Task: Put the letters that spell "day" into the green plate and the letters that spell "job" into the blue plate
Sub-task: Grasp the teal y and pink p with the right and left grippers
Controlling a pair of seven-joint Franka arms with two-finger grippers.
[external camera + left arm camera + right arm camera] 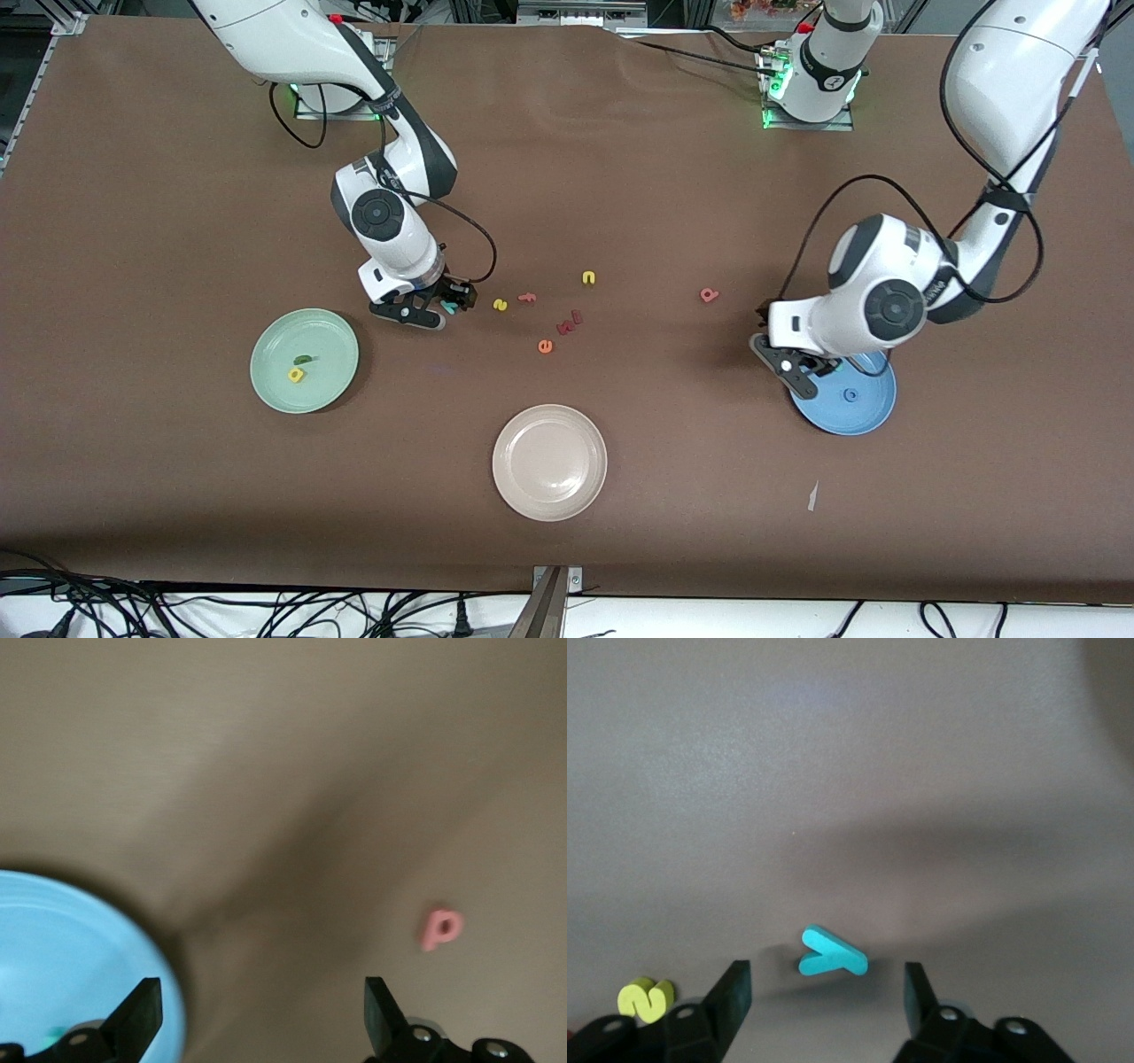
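the teal y [832, 955] lies flat on the table, beside the green plate [266, 377] toward the table's middle. it sits squarely between the fingers of the right gripper [828, 992], its long axis running across the gap from one finger toward the other. the jaws stand apart on either side of it, touching nothing yet. the left gripper [261, 1014] hangs released and empty over the rim of the blue plate [62, 948], well apart from the y and moving quickly.

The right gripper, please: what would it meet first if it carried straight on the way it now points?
Most likely the teal y, which lies on the table between the open fingers of the right gripper. The tabletop comes directly under it. How much height remains is unclear.
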